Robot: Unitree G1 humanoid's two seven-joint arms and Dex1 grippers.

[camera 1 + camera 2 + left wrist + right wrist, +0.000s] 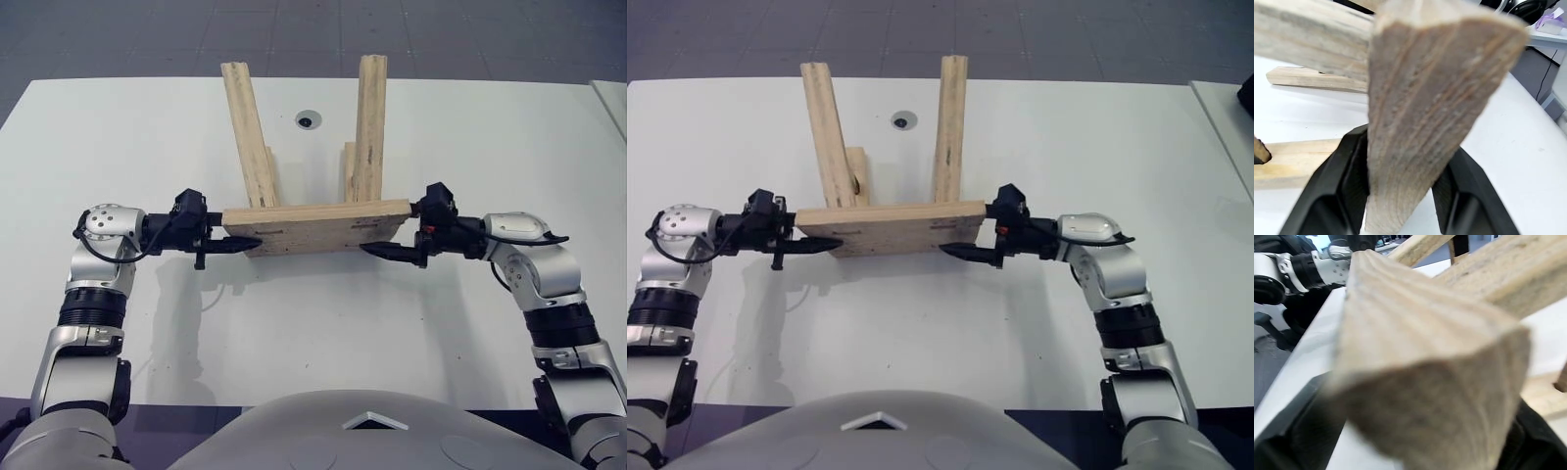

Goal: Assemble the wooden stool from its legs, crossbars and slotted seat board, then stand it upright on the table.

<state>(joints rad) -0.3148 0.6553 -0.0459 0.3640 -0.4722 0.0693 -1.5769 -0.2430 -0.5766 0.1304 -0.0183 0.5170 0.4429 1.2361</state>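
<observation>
Wooden seat board [315, 226] is gripped endwise by left fingers [238, 242] and right fingers [384, 251]; you should turn both wrists together, slowly.

White table with a stool on its side

A white table [118, 157] with a plain, smooth top stretches across the scene, its far edge meeting a dark tiled floor [118, 39]. Near that far edge sits a small round dark-centred fitting [308, 119], set into the top. A wooden stool [313, 186] lies on its side in the middle of the table, seat board [323, 225] on edge at the near side and two upper legs [250, 137] pointing away, either side of the fitting. In the left wrist view a lower leg [1312, 81] lies flat on the white surface. Whether the seat board's bottom edge touches the top cannot be told.
</observation>
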